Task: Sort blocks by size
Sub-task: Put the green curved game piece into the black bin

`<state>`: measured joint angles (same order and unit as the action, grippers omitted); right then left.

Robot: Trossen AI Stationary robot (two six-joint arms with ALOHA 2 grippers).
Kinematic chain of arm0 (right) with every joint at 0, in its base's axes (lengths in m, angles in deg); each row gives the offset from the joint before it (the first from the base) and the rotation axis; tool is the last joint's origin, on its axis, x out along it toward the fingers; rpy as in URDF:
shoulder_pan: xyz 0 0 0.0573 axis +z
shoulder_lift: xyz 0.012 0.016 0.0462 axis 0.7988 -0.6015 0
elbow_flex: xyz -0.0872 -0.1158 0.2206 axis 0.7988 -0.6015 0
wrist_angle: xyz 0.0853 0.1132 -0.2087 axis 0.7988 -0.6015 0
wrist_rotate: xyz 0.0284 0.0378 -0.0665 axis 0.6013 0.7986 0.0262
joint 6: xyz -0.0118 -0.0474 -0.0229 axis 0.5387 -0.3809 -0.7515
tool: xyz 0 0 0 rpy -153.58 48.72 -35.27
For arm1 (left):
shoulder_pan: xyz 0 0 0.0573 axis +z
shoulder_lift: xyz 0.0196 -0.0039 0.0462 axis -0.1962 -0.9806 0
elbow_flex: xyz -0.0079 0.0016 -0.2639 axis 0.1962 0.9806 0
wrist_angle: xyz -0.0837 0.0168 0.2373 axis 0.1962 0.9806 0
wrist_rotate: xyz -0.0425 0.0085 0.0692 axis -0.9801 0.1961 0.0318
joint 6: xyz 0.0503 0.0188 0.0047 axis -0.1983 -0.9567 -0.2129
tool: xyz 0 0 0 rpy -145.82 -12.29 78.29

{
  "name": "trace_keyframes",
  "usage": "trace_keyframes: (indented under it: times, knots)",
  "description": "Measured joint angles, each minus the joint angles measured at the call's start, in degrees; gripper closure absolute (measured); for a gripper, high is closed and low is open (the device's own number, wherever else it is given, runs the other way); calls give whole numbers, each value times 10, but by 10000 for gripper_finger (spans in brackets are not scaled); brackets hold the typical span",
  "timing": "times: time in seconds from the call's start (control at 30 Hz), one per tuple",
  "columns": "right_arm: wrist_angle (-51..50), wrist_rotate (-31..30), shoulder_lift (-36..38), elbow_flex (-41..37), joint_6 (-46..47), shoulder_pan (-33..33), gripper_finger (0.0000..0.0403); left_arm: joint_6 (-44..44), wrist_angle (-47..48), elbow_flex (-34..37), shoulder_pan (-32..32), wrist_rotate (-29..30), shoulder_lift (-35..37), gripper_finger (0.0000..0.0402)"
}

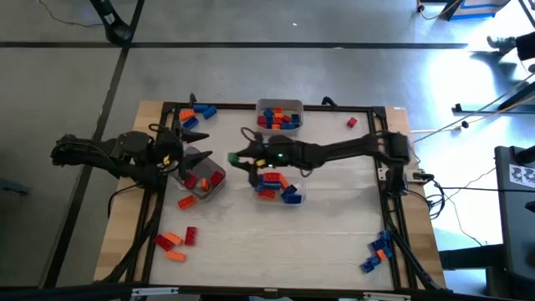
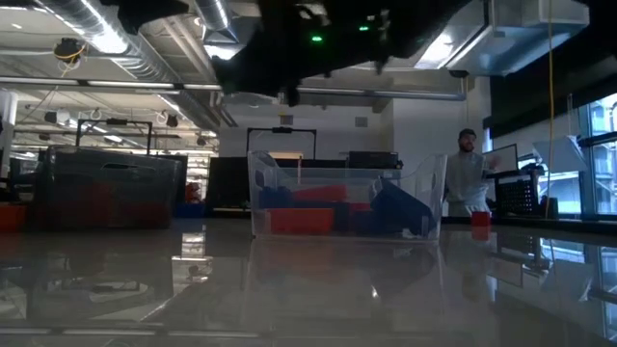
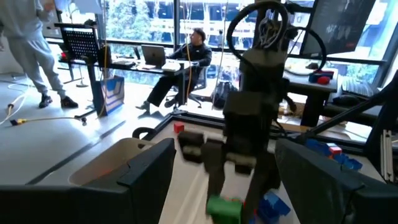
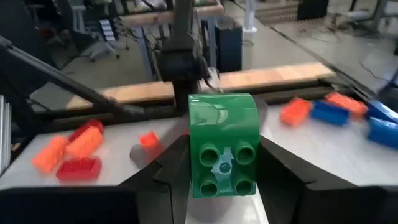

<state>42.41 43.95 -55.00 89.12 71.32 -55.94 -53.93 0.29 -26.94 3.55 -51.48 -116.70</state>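
Three clear trays on the bench (image 1: 334, 242): far tray (image 1: 279, 115), middle tray (image 1: 280, 186), left tray (image 1: 203, 177), each with red and orange blocks, the first two also with blue; loose groups lie at four corners. Right hand (image 4: 222, 163) is clamped on one green block (image 4: 222, 144), studded, above the bench between trays; left hand (image 1: 188, 158) gapes empty over the left tray.

This is a robotics lab set in an open-plan office or workshop hall. Bare ducts (image 2: 145, 48) and strip lights run across the ceiling at the upper left of the low view. In the left wrist view, a seated person (image 3: 186, 68) works at a laptop (image 3: 152, 56) before tall windows (image 3: 155, 18) at the top. Loose cables (image 1: 468, 125) trail over the grey concrete floor (image 1: 251, 75) at the right of the high view.
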Motion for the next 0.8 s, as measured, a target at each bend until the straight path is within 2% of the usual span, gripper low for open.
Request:
trace_keyframes:
  times: [0.37, 0.63, 0.8]
  knots:
    - [-6, 59, -181, 219, 3, -1, 256, 2, 3, 0, 0, 0, -1, 137]
    - [-3, 79, -252, 295, -4, 8, 256, 2, 7, 0, 0, 0, -3, 137]
    - [-12, 68, -273, 303, -13, 11, 253, 1, 8, 0, 0, 0, -5, 137]
